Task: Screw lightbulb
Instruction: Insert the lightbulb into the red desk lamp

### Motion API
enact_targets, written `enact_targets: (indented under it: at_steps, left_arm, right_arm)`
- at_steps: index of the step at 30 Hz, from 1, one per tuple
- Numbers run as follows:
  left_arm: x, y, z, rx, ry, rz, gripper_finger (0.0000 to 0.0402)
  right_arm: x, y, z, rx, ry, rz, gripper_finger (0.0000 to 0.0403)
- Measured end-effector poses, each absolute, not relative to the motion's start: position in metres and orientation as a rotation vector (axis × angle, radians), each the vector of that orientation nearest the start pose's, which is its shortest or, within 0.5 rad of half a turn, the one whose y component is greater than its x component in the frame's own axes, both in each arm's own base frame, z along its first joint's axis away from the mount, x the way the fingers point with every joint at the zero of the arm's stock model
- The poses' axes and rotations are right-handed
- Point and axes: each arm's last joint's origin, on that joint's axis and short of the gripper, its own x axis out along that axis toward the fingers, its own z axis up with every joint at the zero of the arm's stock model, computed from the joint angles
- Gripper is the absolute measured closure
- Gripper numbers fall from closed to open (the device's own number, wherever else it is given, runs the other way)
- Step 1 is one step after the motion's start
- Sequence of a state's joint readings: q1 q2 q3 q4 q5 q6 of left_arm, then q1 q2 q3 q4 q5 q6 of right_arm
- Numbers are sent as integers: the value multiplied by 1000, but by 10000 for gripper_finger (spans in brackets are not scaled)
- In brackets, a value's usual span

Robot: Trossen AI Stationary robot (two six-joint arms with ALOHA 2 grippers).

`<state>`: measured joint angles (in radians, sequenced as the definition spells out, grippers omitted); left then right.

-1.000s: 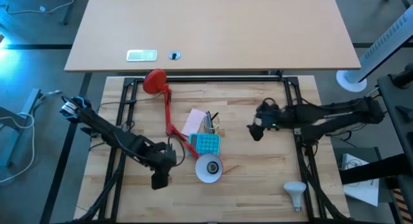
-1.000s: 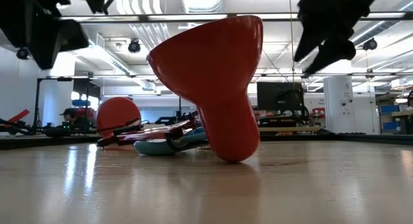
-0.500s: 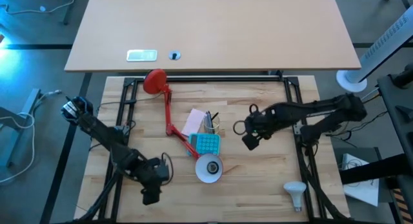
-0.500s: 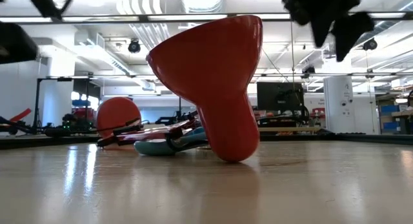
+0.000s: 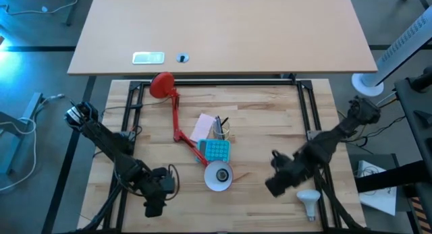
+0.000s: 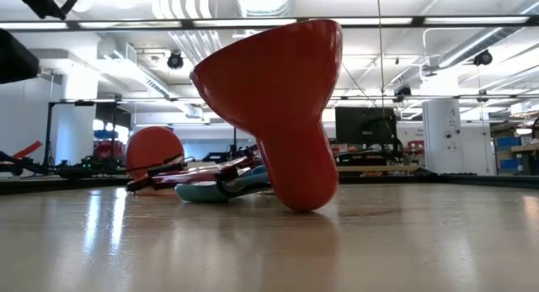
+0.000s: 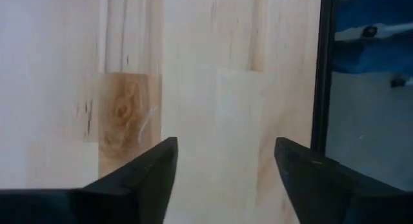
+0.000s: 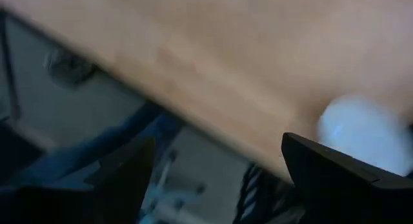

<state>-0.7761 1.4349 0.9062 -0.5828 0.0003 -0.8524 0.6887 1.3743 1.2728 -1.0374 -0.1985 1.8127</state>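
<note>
The lightbulb (image 5: 309, 201), small and white, lies on its side near the table's near right corner, its grey base pointing at the near edge. It shows as a white blur (image 8: 361, 137) in the right wrist view. My right gripper (image 5: 273, 187) hovers just left of it, open, with nothing between its fingers (image 8: 216, 146). The red lamp lies across the table's middle, and its shade (image 5: 218, 176) rests on its narrow end with the white opening up (image 6: 278, 115). My left gripper (image 5: 153, 207) is open over bare wood (image 7: 222, 153) near the near left corner.
The lamp's round red base (image 5: 162, 84) sits at the far left, joined to the shade by the red arm (image 5: 177, 119). A teal block (image 5: 216, 150) and a pink sheet (image 5: 202, 126) lie by the arm. A black frame (image 5: 317, 126) runs along the table's sides.
My right gripper has swung from the table's middle right toward the near edge and come down beside the lightbulb, leaving the low view. My left gripper has gone toward the near left corner. The lamp and the bulb have stayed put.
</note>
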Motion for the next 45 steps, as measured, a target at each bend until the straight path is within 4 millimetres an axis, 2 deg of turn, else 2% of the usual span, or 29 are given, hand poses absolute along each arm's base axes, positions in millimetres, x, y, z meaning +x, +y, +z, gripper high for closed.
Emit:
enact_targets:
  at_steps: [4, 7, 13, 19, 24, 31, 35, 45]
  left_arm:
    - [196, -189, 208, -270, 1168, -195, 106]
    - [198, -190, 210, -245, 1123, -199, 97]
    - [200, -188, 210, -224, 1093, -174, 96]
    - [201, -187, 210, -224, 1083, -158, 96]
    - [201, -186, 210, -214, 1074, -136, 96]
    - [201, -185, 210, -258, 1077, -107, 96]
    - [201, -185, 210, -292, 1082, -84, 96]
    - [200, -184, 208, -293, 1103, -61, 96]
  right_arm:
    - [184, 197, 309, 1271, 1480, -529, 71]
    - [173, 215, 303, 1275, 1525, -597, 71]
    - [161, 248, 277, 1196, 1633, -707, 71]
    - [161, 265, 244, 1073, 1757, -818, 71]
    - [159, 267, 222, 946, 1868, -917, 71]
    - [154, 269, 199, 937, 1874, -921, 71]
    - [147, 258, 183, 876, 1883, -964, 71]
    - [138, 219, 166, 825, 1894, -952, 71]
